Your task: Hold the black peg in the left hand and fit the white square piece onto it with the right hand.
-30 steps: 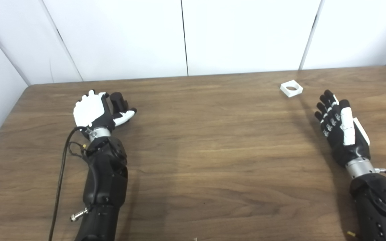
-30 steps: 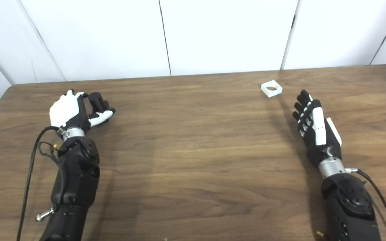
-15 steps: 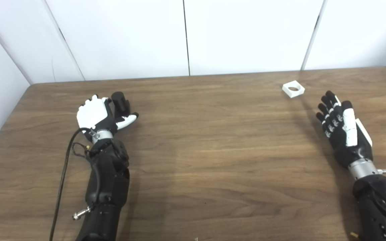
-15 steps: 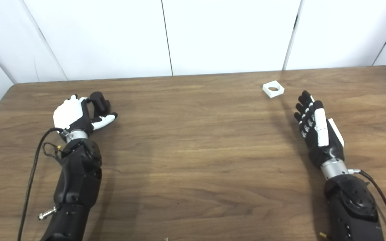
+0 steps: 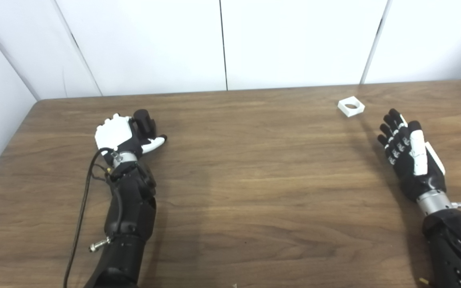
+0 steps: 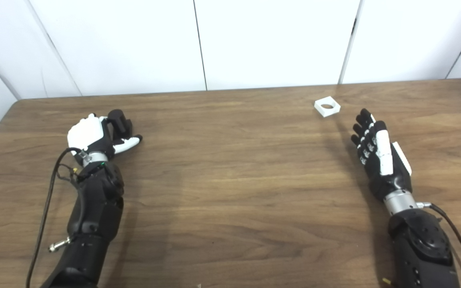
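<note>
Fingers (image 5: 390,126) of the right hand (image 5: 408,154) are extended and apart, holding nothing, at the frame's right. Left hand (image 5: 120,135), left of centre, is open beside the upright black peg (image 5: 143,120). White square piece (image 5: 351,107) lies on the tabletop (image 5: 254,180), upper right, near the right fingertips, not touching.

- peg (image 5: 142,119): black
- square piece (image 5: 351,107): white
- left hand (image 5: 119,135): white back, black fingers
- right hand (image 5: 408,154): black, white thumb strip
- table (image 5: 254,180): brown wood grain
- wall panels (image 5: 294,40): white, dark seams
</note>
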Available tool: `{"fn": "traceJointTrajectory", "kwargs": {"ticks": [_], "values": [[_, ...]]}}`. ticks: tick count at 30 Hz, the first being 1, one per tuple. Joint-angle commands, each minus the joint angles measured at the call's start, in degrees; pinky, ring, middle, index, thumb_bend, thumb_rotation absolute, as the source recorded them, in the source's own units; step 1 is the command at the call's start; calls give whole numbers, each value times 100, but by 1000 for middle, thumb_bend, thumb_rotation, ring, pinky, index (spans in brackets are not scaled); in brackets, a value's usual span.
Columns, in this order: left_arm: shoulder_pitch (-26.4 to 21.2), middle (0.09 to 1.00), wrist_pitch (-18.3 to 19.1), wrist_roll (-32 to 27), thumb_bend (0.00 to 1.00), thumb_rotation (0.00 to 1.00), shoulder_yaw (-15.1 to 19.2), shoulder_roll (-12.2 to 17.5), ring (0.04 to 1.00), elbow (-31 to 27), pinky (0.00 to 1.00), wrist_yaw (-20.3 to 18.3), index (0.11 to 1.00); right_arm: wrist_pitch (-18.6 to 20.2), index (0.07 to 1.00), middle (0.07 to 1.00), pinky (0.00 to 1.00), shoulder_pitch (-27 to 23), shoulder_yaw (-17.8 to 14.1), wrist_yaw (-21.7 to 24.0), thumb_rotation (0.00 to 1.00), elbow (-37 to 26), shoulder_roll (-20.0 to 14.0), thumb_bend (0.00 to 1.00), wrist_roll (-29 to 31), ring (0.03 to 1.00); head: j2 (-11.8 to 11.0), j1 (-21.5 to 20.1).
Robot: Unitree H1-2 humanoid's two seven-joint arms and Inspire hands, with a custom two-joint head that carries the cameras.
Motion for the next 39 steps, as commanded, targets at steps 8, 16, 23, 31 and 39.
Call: {"fn": "traceJointTrajectory", "kwargs": {"ticks": [8, 16, 23, 31, 39], "values": [[-464, 1000, -14, 155, 762, 606, -68, 183, 1000, 199, 1000, 217, 833, -105, 1000, 1000, 1000, 144, -45, 59, 1000, 7, -18, 561, 138, 1000, 2, 14], [-518, 999, -13, 223, 764, 590, -77, 191, 1000, 271, 1000, 221, 837, -326, 1000, 1000, 1000, 121, -46, 146, 1000, 204, -34, 583, 158, 1000, 8, 50], [-505, 999, -13, 329, 733, 547, -61, 198, 1000, 267, 1000, 143, 832, -303, 1000, 1000, 1000, 93, -50, 122, 1000, 216, -79, 582, 153, 1000, 1, 76], [-439, 983, -14, 226, 702, 403, -7, 172, 1000, 97, 1000, 73, 744, -305, 1000, 1000, 1000, 36, -68, 180, 1000, 257, -108, 559, 241, 1000, 14, 83], [-376, 951, -13, -31, 680, 249, -21, 161, 1000, -41, 1000, 197, 593, -291, 1000, 1000, 1000, -35, -112, 179, 994, 284, -131, 568, 258, 1000, 25, 102]]}}
